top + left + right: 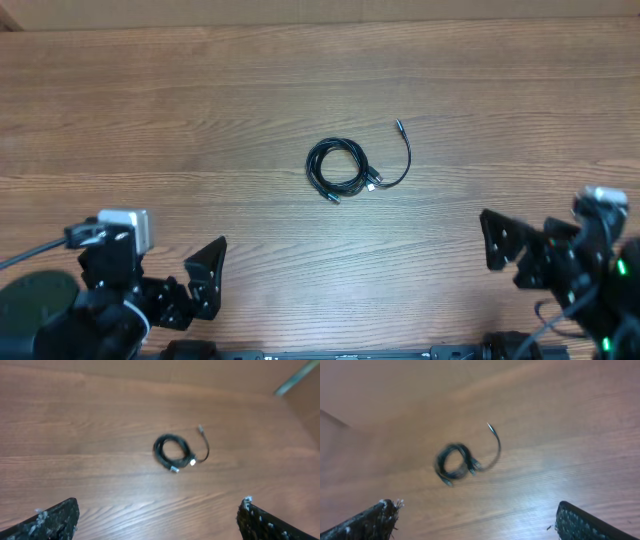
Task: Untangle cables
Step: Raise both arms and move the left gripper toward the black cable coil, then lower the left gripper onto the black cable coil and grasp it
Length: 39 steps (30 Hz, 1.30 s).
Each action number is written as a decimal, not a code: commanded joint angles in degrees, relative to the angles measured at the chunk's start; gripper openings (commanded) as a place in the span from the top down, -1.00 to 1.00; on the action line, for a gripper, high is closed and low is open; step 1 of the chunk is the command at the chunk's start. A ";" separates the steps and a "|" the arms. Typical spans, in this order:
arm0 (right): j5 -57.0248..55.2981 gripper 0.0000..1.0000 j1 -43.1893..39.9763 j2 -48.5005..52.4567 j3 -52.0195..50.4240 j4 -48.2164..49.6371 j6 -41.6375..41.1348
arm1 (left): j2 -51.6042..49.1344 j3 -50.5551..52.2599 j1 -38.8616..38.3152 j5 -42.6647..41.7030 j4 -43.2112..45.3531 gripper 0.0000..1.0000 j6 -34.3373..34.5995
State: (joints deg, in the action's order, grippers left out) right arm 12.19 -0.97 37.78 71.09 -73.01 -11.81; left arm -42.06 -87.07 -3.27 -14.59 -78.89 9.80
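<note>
The cables point(338, 167) lie as a small black coiled bundle in the middle of the wooden table, with one loose end curving up to a small plug point(397, 126) at the right. They also show in the left wrist view point(173, 451) and, blurred, in the right wrist view point(454, 461). My left gripper point(205, 278) is open and empty near the front left, well short of the bundle. My right gripper point(505, 240) is open and empty at the front right, also apart from it.
The wooden table point(200, 120) fills the view. A round dark part of the left arm shows at the front left corner. A pale strip point(295, 377) crosses the far right corner in the left wrist view.
</note>
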 commanded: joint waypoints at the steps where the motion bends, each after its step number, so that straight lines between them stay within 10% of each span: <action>1: 0.52 -1.00 0.48 4.81 2.16 0.52 1.07 | -4.48 -0.79 0.24 2.43 -1.27 -1.00 -6.45; 25: 11.30 -1.00 0.48 7.52 2.16 6.69 5.18 | -32.76 -0.79 -1.03 -15.50 9.31 -0.92 -16.00; 39: 11.30 -1.00 0.48 7.50 2.16 7.98 6.36 | -51.49 -0.79 -19.61 1.68 18.03 -0.86 -9.77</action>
State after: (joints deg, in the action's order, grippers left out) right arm 23.14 -0.97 45.63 71.37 -65.30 -6.13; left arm -91.64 -87.11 -19.40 -21.41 -61.41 -1.56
